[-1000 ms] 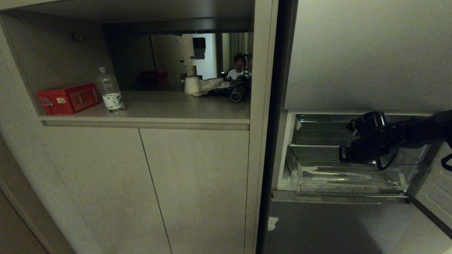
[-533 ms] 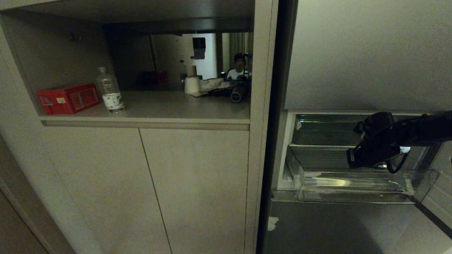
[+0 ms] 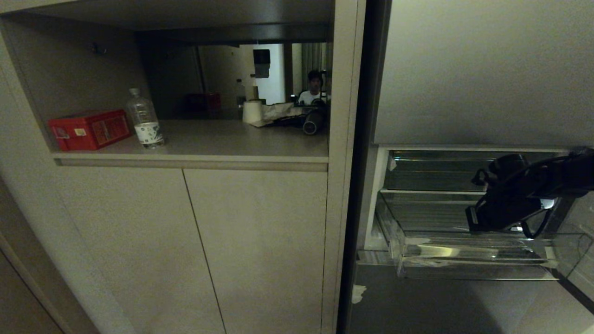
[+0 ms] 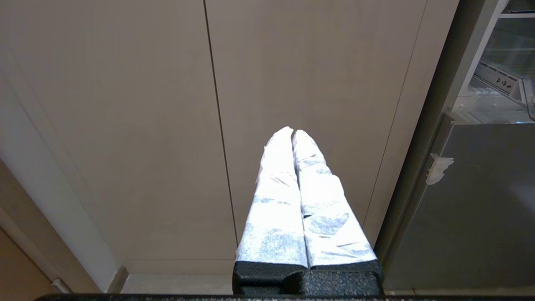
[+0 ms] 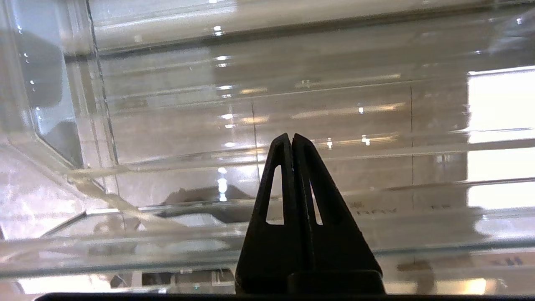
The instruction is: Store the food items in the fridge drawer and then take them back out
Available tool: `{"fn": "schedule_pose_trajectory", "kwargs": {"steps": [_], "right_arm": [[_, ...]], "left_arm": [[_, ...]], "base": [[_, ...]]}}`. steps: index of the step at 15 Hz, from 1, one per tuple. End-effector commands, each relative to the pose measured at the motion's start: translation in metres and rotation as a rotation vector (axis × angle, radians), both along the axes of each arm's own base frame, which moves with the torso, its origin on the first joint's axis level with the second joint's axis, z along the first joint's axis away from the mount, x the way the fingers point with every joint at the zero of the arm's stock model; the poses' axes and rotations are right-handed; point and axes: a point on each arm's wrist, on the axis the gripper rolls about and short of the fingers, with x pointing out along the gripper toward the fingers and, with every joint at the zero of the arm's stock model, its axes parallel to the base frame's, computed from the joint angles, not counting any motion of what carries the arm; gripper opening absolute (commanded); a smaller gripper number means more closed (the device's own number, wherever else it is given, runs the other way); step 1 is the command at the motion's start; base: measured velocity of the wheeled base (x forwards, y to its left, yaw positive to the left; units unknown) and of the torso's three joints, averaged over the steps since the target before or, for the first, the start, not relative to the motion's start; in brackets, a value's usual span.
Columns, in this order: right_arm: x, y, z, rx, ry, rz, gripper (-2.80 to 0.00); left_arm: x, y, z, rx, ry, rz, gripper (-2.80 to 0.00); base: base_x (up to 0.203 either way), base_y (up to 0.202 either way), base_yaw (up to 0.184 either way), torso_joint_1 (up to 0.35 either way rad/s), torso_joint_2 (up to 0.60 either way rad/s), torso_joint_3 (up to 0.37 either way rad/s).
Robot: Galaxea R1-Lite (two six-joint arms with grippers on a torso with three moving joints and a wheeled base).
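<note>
The fridge drawer (image 3: 464, 260), a clear plastic bin, sticks out of the open fridge at the right of the head view. My right gripper (image 3: 471, 220) is shut with nothing in it. It reaches down inside the drawer just behind the front wall. In the right wrist view its black fingertips (image 5: 291, 136) point at the drawer's ribbed clear floor (image 5: 167, 125). No food items are in view. My left gripper (image 4: 292, 130), wrapped in white, hangs shut and idle in front of the beige cabinet doors (image 4: 125, 125).
A shallower clear tray (image 3: 431, 171) sits above the drawer. The grey lower fridge front (image 3: 441, 301) is below it. On the cabinet shelf to the left stand a red box (image 3: 88, 130), a water bottle (image 3: 145, 119) and a paper roll (image 3: 253, 111). A person (image 3: 314, 88) shows beyond.
The fridge drawer has slid further out of the fridge toward me. My right gripper, still shut, has moved back and lower with it.
</note>
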Motion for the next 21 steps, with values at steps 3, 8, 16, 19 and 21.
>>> {"fn": "schedule_pose_trajectory", "kwargs": {"steps": [3, 8, 16, 19, 21], "right_arm": [[-0.025, 0.004, 0.010, 0.003, 0.020, 0.002, -2.80], [-0.051, 0.005, 0.011, -0.001, 0.061, 0.014, -2.80], [-0.076, 0.000, 0.012, 0.000, 0.094, 0.006, -2.80], [-0.083, 0.002, 0.013, 0.001, 0.099, 0.008, -2.80], [-0.089, 0.003, 0.011, -0.004, 0.115, 0.024, -2.80]], "left_arm": [[0.000, 0.000, 0.000, 0.000, 0.002, 0.000, -2.80], [0.000, 0.000, 0.000, 0.000, 0.002, 0.000, -2.80], [0.000, 0.000, 0.000, 0.000, 0.002, 0.000, -2.80], [0.000, 0.000, 0.000, 0.000, 0.002, 0.000, -2.80], [0.000, 0.000, 0.000, 0.000, 0.002, 0.000, -2.80]], "base": [[0.000, 0.000, 0.000, 0.000, 0.00, 0.000], [0.000, 0.000, 0.000, 0.000, 0.00, 0.000], [0.000, 0.000, 0.000, 0.000, 0.00, 0.000], [0.000, 0.000, 0.000, 0.000, 0.00, 0.000], [0.000, 0.000, 0.000, 0.000, 0.00, 0.000]]}}
